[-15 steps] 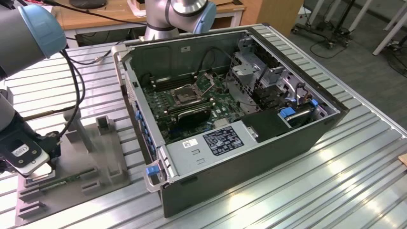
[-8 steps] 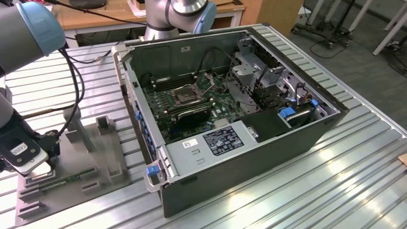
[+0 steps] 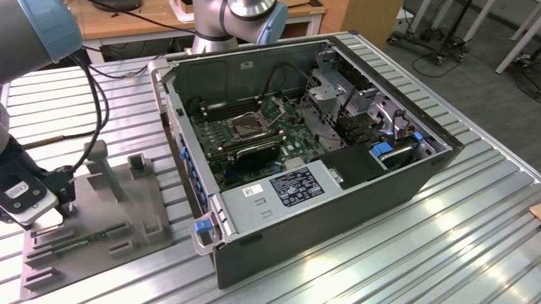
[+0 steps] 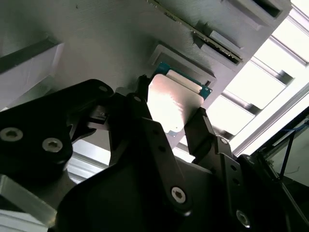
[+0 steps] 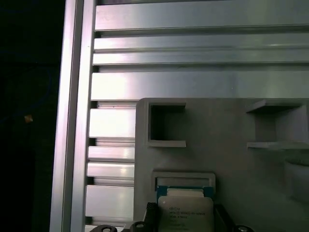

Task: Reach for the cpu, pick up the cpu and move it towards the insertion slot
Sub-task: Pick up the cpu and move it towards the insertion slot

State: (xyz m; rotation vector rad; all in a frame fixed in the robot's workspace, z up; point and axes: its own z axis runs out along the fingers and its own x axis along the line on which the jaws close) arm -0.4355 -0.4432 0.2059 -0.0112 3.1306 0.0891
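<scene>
The cpu (image 4: 173, 99), a thin square chip with a shiny silver face, is held just above the grey fixture plate (image 3: 127, 209). In the first wrist view the cpu (image 5: 186, 209) shows its printed face and a blue-green edge. My gripper (image 4: 170, 105) stands over it at the exterior view's left (image 3: 57, 197). Its black fingers (image 4: 141, 89) press against two opposite sides of the chip, so it is shut on it. The insertion slot (image 3: 249, 125), a dark square socket with a silvery frame, sits on the motherboard inside the open computer case (image 3: 338, 209).
The fixture plate (image 5: 231, 125) carries raised blocks, empty pockets (image 5: 166, 124) and a green memory stick (image 3: 85, 241). All of it rests on a ribbed aluminium table (image 3: 473, 209). Case walls, cables and a drive cage (image 3: 334, 95) surround the socket.
</scene>
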